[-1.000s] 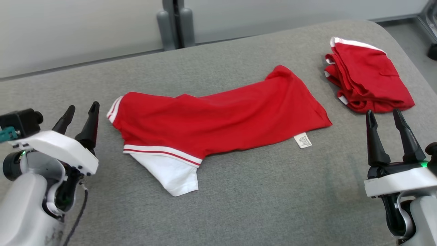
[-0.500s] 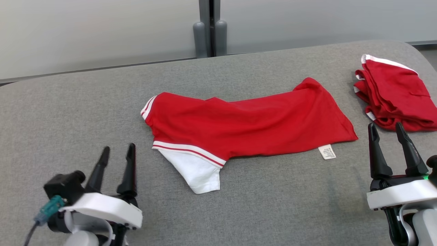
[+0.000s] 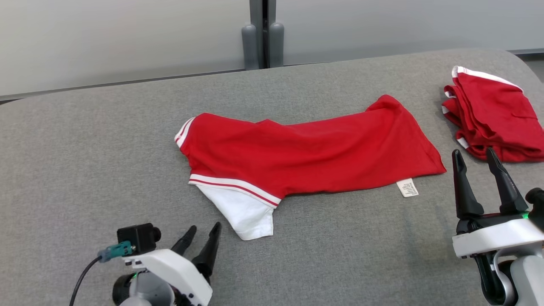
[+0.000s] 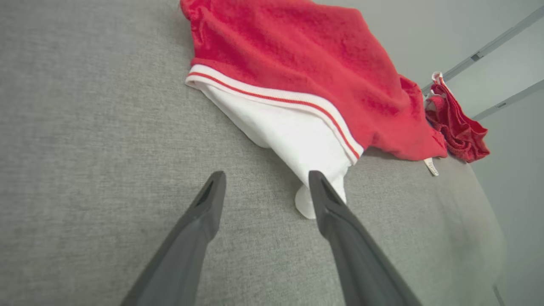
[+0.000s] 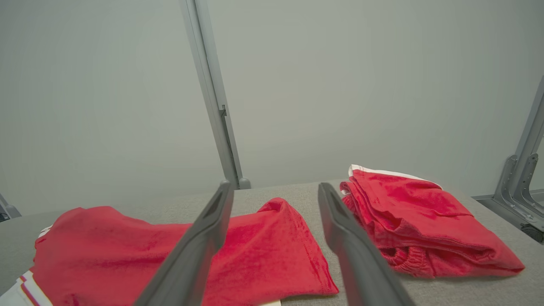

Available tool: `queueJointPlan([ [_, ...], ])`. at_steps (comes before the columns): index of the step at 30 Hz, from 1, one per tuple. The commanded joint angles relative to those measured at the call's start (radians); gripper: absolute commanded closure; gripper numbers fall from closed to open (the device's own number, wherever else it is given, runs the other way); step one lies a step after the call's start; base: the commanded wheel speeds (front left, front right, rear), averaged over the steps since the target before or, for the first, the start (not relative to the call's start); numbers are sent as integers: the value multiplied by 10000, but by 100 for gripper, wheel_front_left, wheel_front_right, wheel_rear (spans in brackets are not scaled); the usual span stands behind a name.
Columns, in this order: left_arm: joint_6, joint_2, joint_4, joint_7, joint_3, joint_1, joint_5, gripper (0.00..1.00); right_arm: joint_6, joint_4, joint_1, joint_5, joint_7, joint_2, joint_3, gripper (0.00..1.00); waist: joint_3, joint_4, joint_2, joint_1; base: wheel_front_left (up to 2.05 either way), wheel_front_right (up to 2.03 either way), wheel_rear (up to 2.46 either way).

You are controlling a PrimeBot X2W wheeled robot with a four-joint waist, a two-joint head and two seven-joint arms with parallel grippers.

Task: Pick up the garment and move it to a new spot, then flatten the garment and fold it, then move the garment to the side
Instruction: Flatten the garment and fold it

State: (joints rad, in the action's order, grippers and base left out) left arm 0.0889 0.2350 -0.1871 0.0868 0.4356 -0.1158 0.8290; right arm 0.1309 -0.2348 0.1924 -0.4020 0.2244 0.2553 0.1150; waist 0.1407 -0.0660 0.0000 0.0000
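- garment (image 3: 306,159): red shirt with white trim, lying flat-ish mid table (image 3: 85,170), long axis left to right, creased along the far edge
- white panel (image 3: 242,210) sticks out on its near left side; care label (image 3: 407,188) pokes out at the near right hem
- left gripper (image 3: 205,226): jaws wide, empty, low over the grey surface just near of the white panel; one finger (image 4: 335,216) looks right at the panel's corner, contact unclear from the wrist view
- right gripper (image 3: 474,151): jaws wide, empty, on the right, near side of the gap between the garment and a folded red pile (image 3: 495,119) at far right
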Motion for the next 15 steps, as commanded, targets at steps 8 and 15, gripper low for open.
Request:
queueJointPlan([
  [8,-681,-472,-1549,787,145,-1093,787,0,-4,-99,353,-75,95,-57,116,0,408,-766,0,0,0,0,0],
  [15,-748,-389,-1353,-137,-108,-1501,440,100,-4,-274,344,-98,233,-111,119,0,430,-1039,0,0,0,0,0],
])
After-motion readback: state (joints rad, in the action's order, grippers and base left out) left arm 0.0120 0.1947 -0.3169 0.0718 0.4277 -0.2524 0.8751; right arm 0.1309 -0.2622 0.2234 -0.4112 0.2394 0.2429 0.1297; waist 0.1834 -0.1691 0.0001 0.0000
